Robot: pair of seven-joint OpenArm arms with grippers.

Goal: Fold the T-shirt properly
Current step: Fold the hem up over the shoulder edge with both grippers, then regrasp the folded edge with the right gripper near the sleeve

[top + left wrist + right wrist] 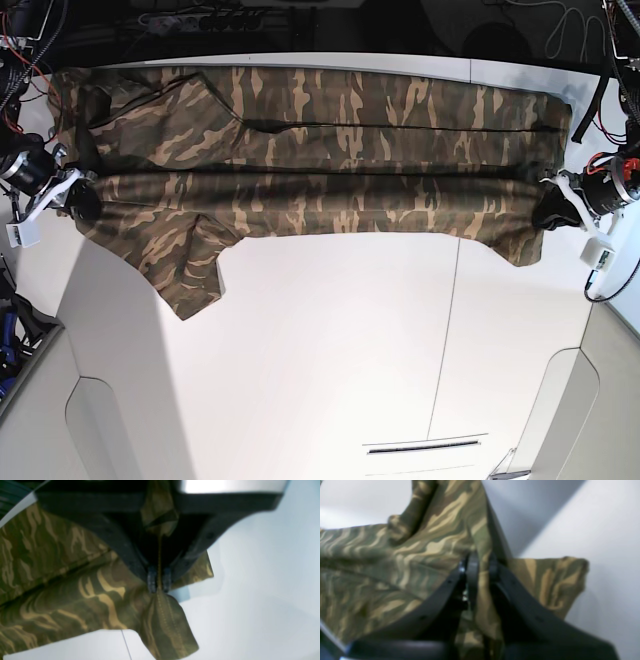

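The camouflage T-shirt (320, 150) lies stretched sideways across the far part of the white table (330, 340), doubled lengthwise along a fold line. A sleeve (190, 275) hangs toward the near side on the left. On the base view's right, my left gripper (548, 205) is shut on the shirt's edge; the left wrist view shows its fingertips (159, 580) pinching a stitched hem of the cloth (50, 562). At the opposite end, my right gripper (85, 197) is shut on the shirt, its black fingers (473, 566) clamping a bunch of fabric (395, 562).
Cables and dark equipment (200, 18) run behind the table's far edge. A seam (447, 330) crosses the tabletop and a narrow slot (425, 445) sits near the front. Grey curved panels (110, 420) flank the front corners.
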